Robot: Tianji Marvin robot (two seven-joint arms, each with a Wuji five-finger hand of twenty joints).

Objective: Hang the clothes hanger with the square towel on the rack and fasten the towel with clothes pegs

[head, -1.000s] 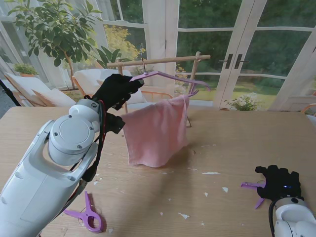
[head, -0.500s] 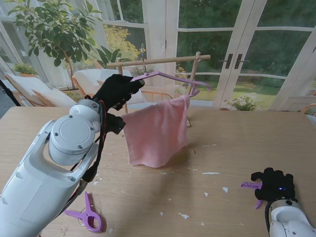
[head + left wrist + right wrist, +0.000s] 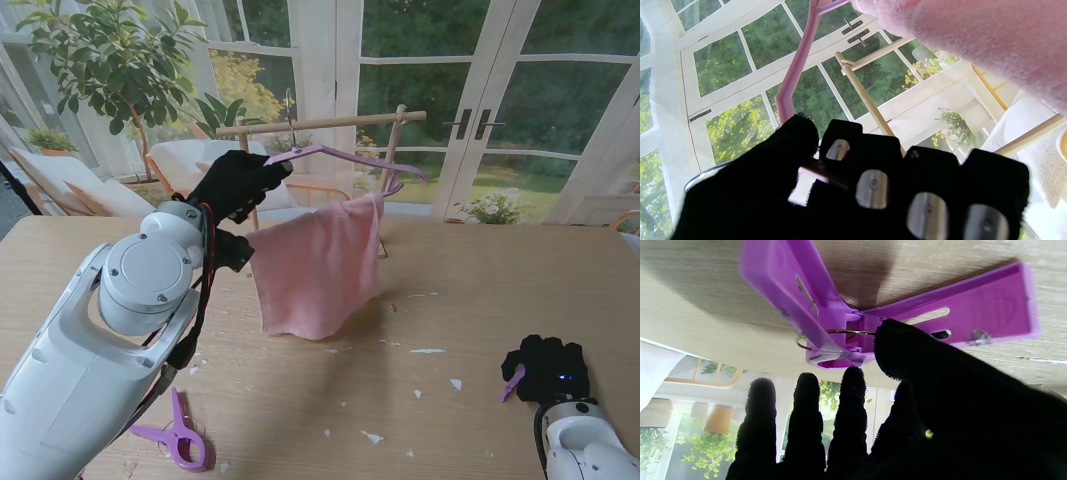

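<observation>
The left hand clamps the hanger beside the rack, towel hanging free above bare wooden table. Right hand covers a peg; grip unclear.

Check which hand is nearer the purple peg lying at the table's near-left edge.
Left by arm, though the left hand is up gripping the hanger. The peg lies beside the left forearm; the right hand is across the table.

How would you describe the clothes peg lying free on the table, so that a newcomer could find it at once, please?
Start at the wooden table and go to its near-left corner, beside the big white left arm. There lies a purple clothes peg, flat and untouched. The other purple peg sits far right, under the black right hand.
</observation>
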